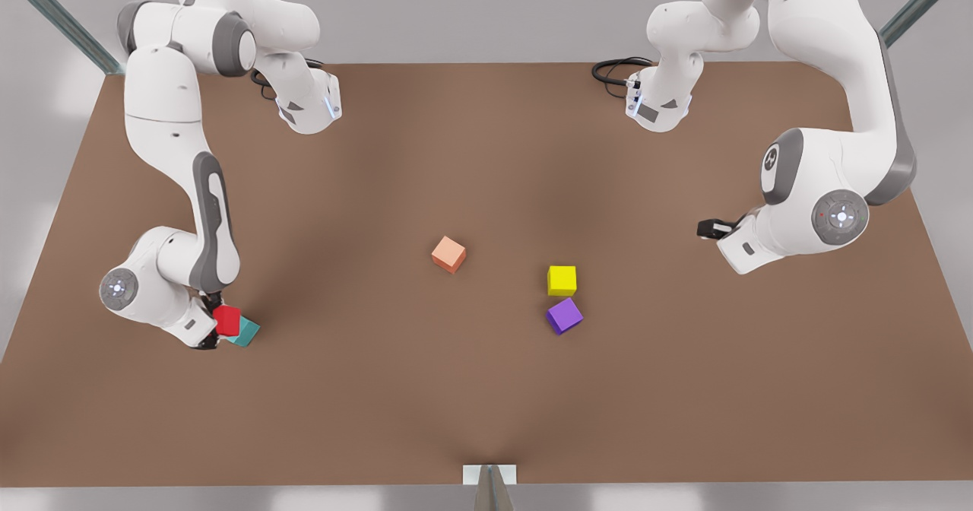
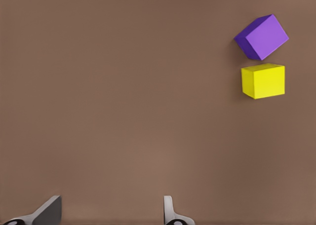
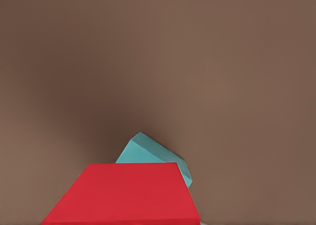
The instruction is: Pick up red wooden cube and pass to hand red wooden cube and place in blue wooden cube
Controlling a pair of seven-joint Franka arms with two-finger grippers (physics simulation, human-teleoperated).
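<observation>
Red wooden cube (image 3: 126, 194) hiding part of blue wooden cube (image 3: 159, 153), right gripper (image 1: 215, 322) gripping it

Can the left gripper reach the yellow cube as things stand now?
Probably yes. The left gripper hangs open and empty above bare table, and the yellow cube stands ahead of it. Only the purple cube sits close beside the yellow one, crowding one side.

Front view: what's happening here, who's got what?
The right gripper, at the front view's left, holds the red wooden cube over the blue wooden cube, apparently about to set it down. The left gripper, at the front view's right, hangs open and waits. The salmon cube, yellow cube and purple cube sit untouched mid-table.
</observation>
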